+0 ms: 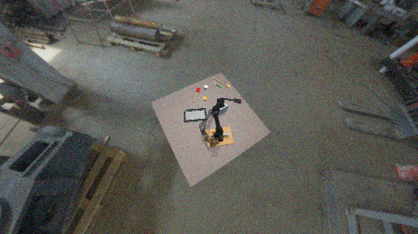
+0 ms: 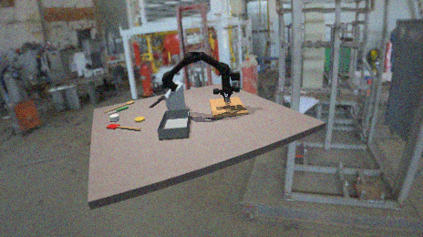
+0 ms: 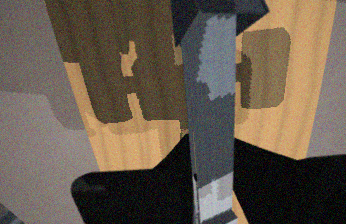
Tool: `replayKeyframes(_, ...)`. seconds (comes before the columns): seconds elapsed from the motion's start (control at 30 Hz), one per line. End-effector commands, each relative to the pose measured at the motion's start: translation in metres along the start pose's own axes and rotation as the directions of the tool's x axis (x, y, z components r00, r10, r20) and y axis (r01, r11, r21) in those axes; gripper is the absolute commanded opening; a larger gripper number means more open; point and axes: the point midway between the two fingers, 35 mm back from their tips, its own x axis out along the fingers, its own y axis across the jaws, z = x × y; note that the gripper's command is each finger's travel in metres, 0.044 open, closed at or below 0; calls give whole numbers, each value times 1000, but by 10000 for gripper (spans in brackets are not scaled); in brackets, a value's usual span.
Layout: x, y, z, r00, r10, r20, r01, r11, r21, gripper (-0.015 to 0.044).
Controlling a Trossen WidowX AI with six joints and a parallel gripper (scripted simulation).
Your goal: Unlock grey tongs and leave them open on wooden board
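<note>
Tongs (image 3: 210, 125) hang gripped in our end effector (image 2: 226, 95), which is clenched on their grey handle; in the wrist view the blade runs straight down away from us, tips pointing toward the wooden board (image 3: 274, 125) directly beneath. So we judge the pick-up done: the roasting tin (image 2: 173, 127) stands well off to the side of the end effector with nothing lying across it.

We are over the board, low above it by the exterior view, though we cannot tell whether the tips touch the wood. Dark shadows of the end effector and the tongs fall on the board just below us.

Whether the lock has released is harder to say. The tips-down pose suits the squeeze, but from the wrist view we see only one flat grey face of the tongs, and the two arms, if they have parted, do not show apart. We treat the unlock as either under way or unconfirmed.

What is left, as we judge it: confirm that the tongs spring open, lay them down on the board below the end effector, then release and withdraw. The small coloured items (image 2: 123, 120) on the far part of the tabletop (image 2: 150, 169), well apart from us, play no part.
</note>
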Motion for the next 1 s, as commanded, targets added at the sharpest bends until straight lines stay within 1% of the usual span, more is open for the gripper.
replayKeyframes(0.0,0,0,0,1000,0,0,0,1000,0,113)
replayKeyframes(0.4,0,0,0,1000,0,0,0,1000,0,427)
replayKeyframes(0.43,0,0,0,1000,0,0,0,1000,0,440)
replayKeyframes(0.53,-2,1,2,1000,1,1,-1,1000,0,440)
replayKeyframes(0.63,-16,7,19,1000,11,4,-11,1000,1,440)
replayKeyframes(0.8,-58,14,75,999,41,16,-41,999,4,440)
replayKeyframes(0.97,-102,4,134,998,58,33,-58,998,13,440)
